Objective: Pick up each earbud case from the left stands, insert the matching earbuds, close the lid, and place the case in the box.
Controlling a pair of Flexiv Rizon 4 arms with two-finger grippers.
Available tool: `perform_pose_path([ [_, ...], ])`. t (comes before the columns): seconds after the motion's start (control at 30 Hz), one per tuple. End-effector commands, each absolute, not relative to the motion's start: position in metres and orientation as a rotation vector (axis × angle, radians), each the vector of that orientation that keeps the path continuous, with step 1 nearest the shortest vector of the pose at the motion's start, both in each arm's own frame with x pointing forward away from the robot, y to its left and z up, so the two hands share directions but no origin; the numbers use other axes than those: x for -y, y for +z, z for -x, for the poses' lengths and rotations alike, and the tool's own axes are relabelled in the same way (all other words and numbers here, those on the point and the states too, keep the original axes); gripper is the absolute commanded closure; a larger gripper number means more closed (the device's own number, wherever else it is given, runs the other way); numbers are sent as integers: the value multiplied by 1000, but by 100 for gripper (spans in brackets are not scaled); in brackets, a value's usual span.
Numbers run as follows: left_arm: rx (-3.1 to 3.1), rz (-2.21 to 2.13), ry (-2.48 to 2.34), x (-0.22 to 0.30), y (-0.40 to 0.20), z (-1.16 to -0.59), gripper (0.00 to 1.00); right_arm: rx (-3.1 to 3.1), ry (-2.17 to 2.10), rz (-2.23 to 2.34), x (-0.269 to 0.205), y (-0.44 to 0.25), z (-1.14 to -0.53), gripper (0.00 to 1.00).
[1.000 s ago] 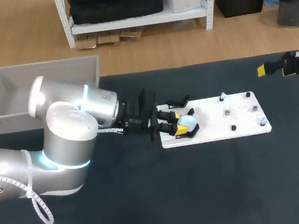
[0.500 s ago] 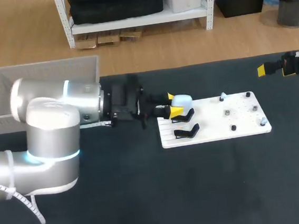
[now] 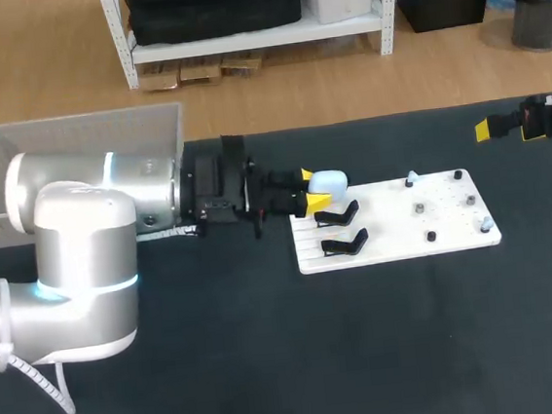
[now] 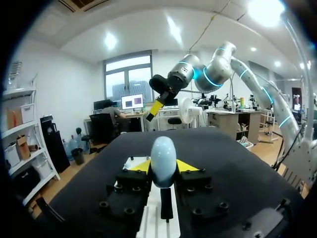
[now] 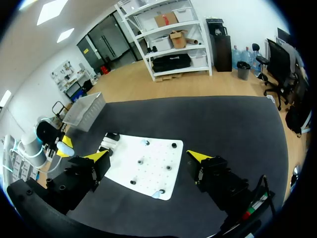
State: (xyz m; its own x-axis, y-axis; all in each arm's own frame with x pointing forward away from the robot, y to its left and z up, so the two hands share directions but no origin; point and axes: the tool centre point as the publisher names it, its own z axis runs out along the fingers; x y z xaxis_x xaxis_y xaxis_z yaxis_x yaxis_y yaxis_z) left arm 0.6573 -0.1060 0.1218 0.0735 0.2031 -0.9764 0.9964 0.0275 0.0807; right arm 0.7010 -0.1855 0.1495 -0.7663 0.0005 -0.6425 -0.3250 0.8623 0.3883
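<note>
My left gripper (image 3: 311, 190) is shut on a pale blue earbud case (image 3: 328, 180), held in the air over the left end of the white board (image 3: 397, 239). In the left wrist view the rounded case (image 4: 163, 159) stands upright between the yellow tips of the gripper (image 4: 164, 167). Two black stands (image 3: 343, 230) on the board's left part carry nothing. Small pale earbuds (image 3: 412, 176) sit on pegs at the board's right part. My right gripper (image 3: 503, 126) hangs open high off the table's far right, well apart from the board (image 5: 143, 166), with nothing in the gripper (image 5: 148, 157).
A grey box (image 3: 76, 158) stands at the table's back left, behind my left arm; the right wrist view shows the box (image 5: 89, 110) beyond the board. Several small black pegs (image 3: 431, 236) dot the board. Dark table cloth lies all around.
My left gripper lifted the case off the nearer stand and drew it up and back toward the left. The right arm has stayed still.
</note>
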Motion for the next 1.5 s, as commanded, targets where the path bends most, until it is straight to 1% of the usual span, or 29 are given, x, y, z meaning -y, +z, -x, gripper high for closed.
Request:
perform_pose_path([
  [0.03,-1312,-1357,-1016,107,121,-656,100,-2373,645,235,186,150,-701,0],
  [0.3,-1312,-1357,-1016,107,121,-656,100,-2373,645,235,186,150,-701,0],
  [0.43,-1297,-1348,-1036,109,121,-654,100,-2339,645,307,173,158,-693,0],
  [1.0,-1243,-1279,-1129,128,114,-652,100,-2333,670,573,112,180,-612,0],
  [1.5,-1211,-1289,-1145,132,114,-656,100,-2429,699,626,63,165,-590,0],
])
